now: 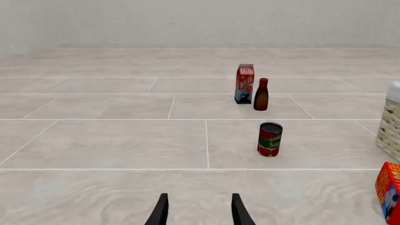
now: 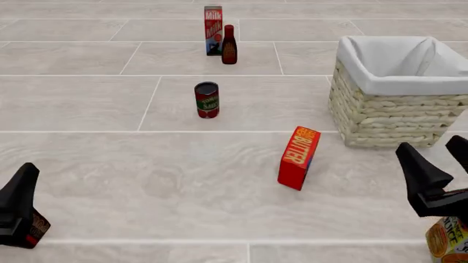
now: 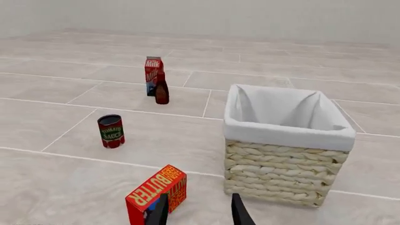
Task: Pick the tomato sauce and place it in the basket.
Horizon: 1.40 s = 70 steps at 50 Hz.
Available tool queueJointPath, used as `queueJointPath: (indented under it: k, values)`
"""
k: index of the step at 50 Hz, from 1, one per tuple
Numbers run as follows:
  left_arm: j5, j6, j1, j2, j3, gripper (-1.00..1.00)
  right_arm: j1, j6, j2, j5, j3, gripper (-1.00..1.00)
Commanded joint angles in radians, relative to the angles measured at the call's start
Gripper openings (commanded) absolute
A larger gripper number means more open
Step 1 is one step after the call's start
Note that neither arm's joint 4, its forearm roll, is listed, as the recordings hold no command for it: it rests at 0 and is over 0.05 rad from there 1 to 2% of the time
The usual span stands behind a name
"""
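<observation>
Two tools were recorded, neither in contact with any item: the left tool (image 2: 21, 205) and the right tool (image 2: 439, 178) were both held low at the near edge of the view, each with its fingers spread apart and nothing between them.

Step in hand, as judged: the approach, not yet begun; no grasp had been made.

Tomato sauce (image 2: 207, 99): upright can, well left of the basket (image 2: 387, 109) and apart from it. Label partly read as "TOMATO SAUCE" in the right wrist view.

Basket: upright, white lining, nothing seen inside.

Butter box (image 2: 298, 158): tilted, just left of the basket's near corner. "BUTTER" was read.

Milk carton (image 2: 212, 30) and dark bottle (image 2: 229, 45): well behind and left of the basket, close together. "Milk" was read; the bottle's label was illegible.

Next move, as judged: a reach forward to the can was called for, tool kept spread, then closed around its sides.
</observation>
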Motion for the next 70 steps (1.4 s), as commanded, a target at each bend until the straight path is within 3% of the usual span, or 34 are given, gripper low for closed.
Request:
queueJointPath:
  k: [1,28,70]
  values:
    - [0.000,0.000,0.000,0.000,0.000,1.00,0.051,-0.014,0.099,-0.049,-0.043,1.00]
    - [0.000,0.000,0.000,0.000,0.000,1.00,0.177,-0.002,0.288,-0.085,-0.157,1.00]
    - [0.000,0.000,0.000,0.000,0.000,1.00,0.301,-0.013,0.633,-0.156,-0.339,1.00]
